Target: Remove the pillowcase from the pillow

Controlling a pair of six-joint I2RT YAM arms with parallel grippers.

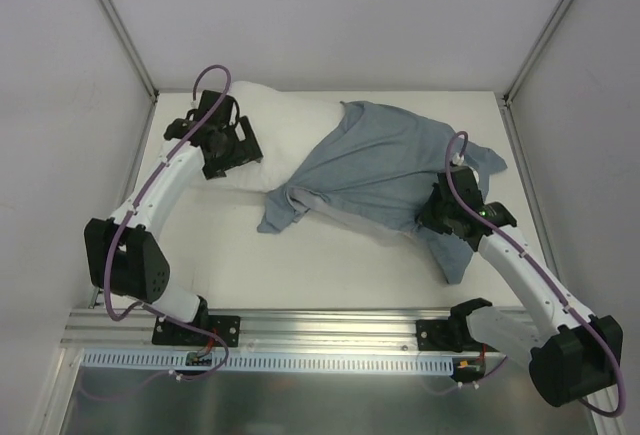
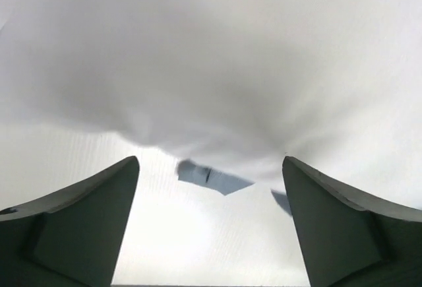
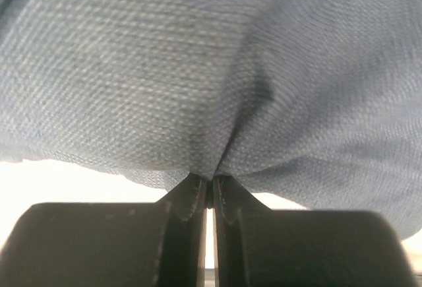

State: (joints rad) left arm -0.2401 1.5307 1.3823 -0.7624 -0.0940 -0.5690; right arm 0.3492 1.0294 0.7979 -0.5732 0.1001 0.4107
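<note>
The pillow [image 1: 268, 115] lies along the far edge of the worktop [image 1: 330, 270]. Its left end is bare and white, and the rest is under the pillowcase [image 1: 380, 160]. The right hand [image 1: 438, 217] pinches a fold of this grey-blue cloth near the right edge, I think to draw it off. The left hand [image 1: 238, 147] stands spread over the bare end, probably to hold the pillow back.

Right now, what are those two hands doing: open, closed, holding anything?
Left hand: open, holding nothing, right at the white pillow.
Right hand: closed, pinching the blue pillowcase.
</note>
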